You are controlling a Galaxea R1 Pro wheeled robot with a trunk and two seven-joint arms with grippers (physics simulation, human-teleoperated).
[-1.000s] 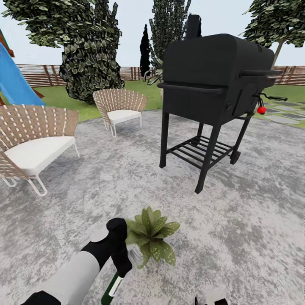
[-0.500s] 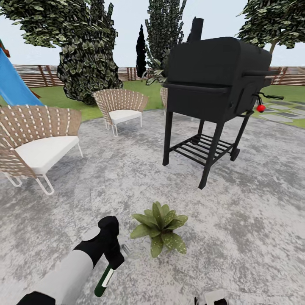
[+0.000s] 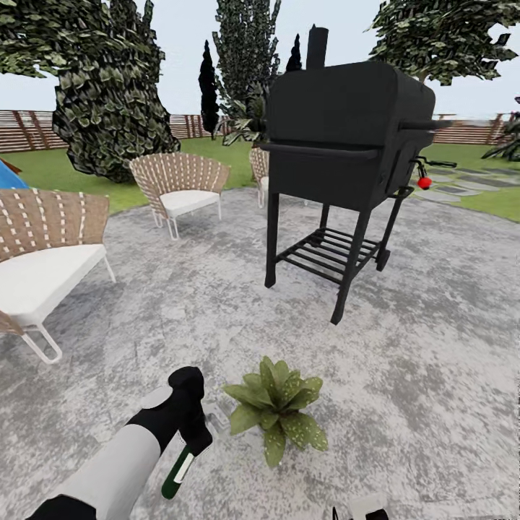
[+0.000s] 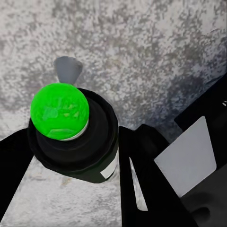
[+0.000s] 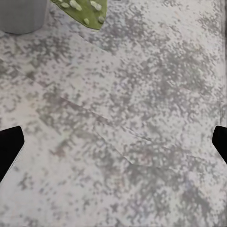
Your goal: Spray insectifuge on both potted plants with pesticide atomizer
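Dark-green bottle: the pesticide atomizer (image 3: 178,471) hangs clenched in the left gripper (image 3: 193,442), lower left of the head view; the left wrist view shows its black collar and bright green cap (image 4: 59,111) wedged between the black fingers (image 4: 142,179).
Change: over the last second the whole head view has swung, so grill and chairs sit further left in frame; that is the camera turning. The left arm has drawn back a little, and the bottle now sits just left of the leaves rather than against them.
Meaning: judged, the robot is lining up on the first plant; spraying looks about to start.
Potted plant (image 3: 278,408): low rosette, pointed olive leaves with pale speckles, lower centre; a speckled leaf tip (image 5: 82,10) and grey pot edge (image 5: 22,16) appear in the right wrist view.
Right gripper (image 5: 113,142): fingertips wide apart, released, over bare paving.
Paving (image 3: 433,347): mottled grey stone, rough.
Grill (image 3: 347,137): matte black, boxy, slatted shelf, upper centre.
Chairs (image 3: 180,184): woven tan shells, white cushions, upper left.
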